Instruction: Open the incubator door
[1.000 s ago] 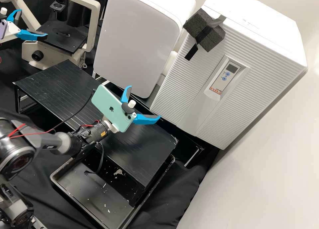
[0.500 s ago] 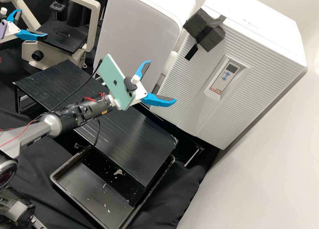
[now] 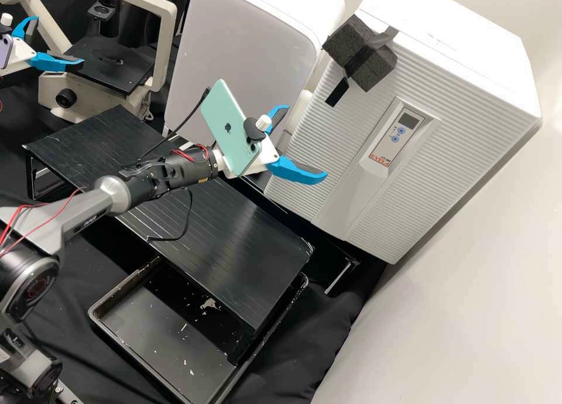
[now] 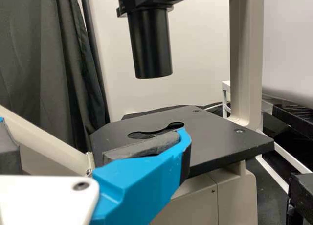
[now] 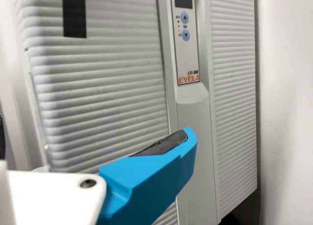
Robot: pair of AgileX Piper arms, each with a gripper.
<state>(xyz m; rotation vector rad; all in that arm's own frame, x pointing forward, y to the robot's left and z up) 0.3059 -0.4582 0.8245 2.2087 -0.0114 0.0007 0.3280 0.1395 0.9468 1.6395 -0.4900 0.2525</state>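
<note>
The white incubator (image 3: 456,58) stands at the back right, its ribbed front door (image 3: 328,152) shut. In the high view my right gripper (image 3: 306,140) is open and empty, just left of the door's lower left part. In the right wrist view, one blue finger of the right gripper (image 5: 93,132) overlaps the ribbed door (image 5: 102,88) and central strip; whether it touches is unclear. My left gripper (image 3: 60,41), open with nothing held, is by the microscope at the upper left. The left wrist view has the left gripper (image 4: 93,127) in front of the microscope stage (image 4: 220,142).
A grey foam block (image 3: 363,52) is taped to the incubator's upper front edge. Left of the incubator stands a rounded white appliance (image 3: 240,58). A black slatted stand (image 3: 234,257) and a black tray (image 3: 129,328) lie below the right arm; a wall (image 3: 456,322) bounds the right.
The right arm has extended up and to the right in the high view, bringing its open gripper from over the black stand to beside the incubator door. My left gripper has stayed still.
</note>
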